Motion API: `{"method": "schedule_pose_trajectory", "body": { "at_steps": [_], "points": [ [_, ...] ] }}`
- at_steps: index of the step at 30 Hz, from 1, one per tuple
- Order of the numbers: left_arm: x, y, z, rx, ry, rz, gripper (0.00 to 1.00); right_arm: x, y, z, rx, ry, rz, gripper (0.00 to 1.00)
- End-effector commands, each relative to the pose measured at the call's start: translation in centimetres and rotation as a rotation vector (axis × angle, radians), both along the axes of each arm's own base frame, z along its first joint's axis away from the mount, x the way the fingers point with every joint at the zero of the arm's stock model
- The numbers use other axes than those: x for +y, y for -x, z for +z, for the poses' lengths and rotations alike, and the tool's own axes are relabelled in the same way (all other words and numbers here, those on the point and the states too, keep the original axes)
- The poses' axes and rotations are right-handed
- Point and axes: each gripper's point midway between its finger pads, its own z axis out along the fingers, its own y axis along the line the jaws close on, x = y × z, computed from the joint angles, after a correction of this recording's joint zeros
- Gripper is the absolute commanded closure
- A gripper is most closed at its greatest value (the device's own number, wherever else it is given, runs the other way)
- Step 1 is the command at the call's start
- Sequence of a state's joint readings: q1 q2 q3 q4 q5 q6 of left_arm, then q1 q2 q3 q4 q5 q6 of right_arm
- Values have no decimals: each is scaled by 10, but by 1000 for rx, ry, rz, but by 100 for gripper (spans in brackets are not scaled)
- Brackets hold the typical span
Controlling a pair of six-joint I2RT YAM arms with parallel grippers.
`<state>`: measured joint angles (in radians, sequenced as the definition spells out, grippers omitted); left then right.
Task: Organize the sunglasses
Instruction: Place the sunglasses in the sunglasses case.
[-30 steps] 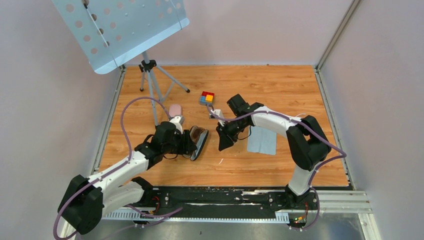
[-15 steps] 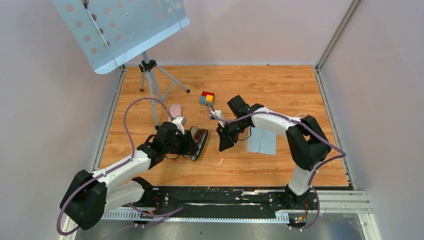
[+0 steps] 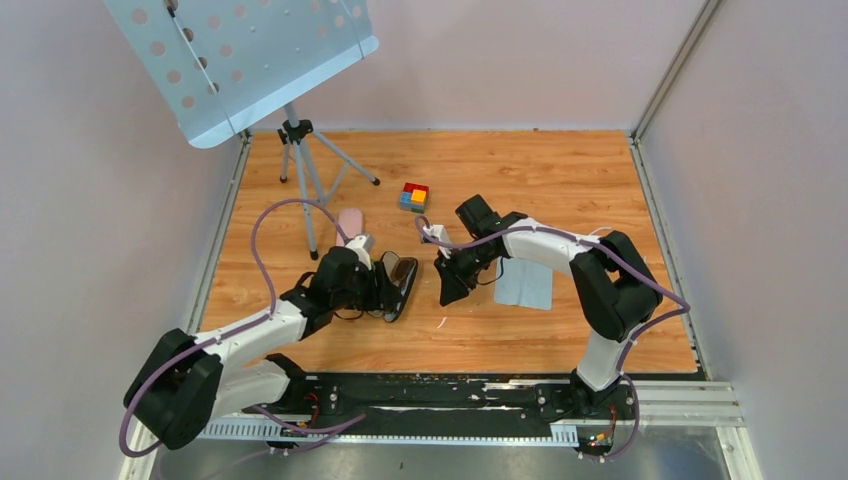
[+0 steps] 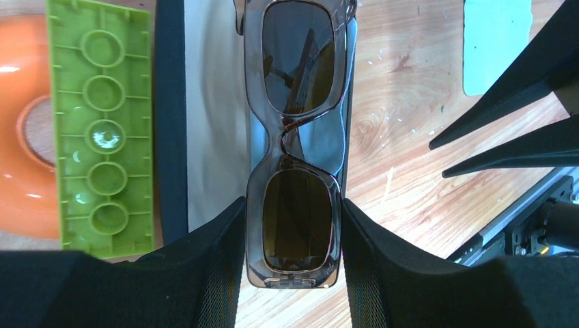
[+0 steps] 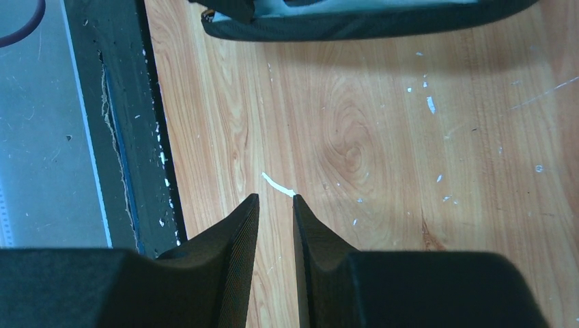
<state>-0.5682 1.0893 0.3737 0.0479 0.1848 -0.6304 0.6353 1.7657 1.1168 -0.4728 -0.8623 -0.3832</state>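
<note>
from above, the left hand sits left of the desk's centre with the sunglasses at its tip, over an open black case. the right hand hangs just beside the case, and a pale cloth lies to its right. at the left wrist, the fingers pinch the near lens by both frame edges, so the sunglasses stretch straight away from the palm above the case's grey lining; a green brick lies to the left. at the right wrist, the fingers stand nearly together, holding nothing, over bare wood, with the case's edge beyond them.
</note>
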Motion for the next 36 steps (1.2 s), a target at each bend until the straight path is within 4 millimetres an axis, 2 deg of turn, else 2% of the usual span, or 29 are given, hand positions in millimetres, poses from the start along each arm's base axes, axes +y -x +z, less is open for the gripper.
{"method": "schedule_pose_trajectory", "body": {
  "at_steps": [1, 10, 18, 22, 27, 33, 36],
  "points": [
    [-12, 3, -6, 5, 5, -18, 65, 1, 6, 2, -14, 0, 5, 72],
    [-21, 7, -22, 40, -61, -32, 65, -4, -2, -2, -72, 21, -38, 72],
    [-46, 9, -31, 52, -133, -179, 64, -4, -11, 3, -72, -29, -79, 67],
    [-53, 6, -32, 8, -224, -272, 62, -17, -26, 14, -63, -67, -137, 66],
    [-58, 11, -42, -7, -333, -399, 62, -46, -58, 33, -111, -121, -230, 65],
    [-55, 5, -51, -62, -446, -469, 62, -68, -80, 50, -317, -107, -210, 63],
    [-54, 6, -55, -94, -494, -508, 62, -67, -92, 66, -451, -131, -132, 59]
  ]
}}
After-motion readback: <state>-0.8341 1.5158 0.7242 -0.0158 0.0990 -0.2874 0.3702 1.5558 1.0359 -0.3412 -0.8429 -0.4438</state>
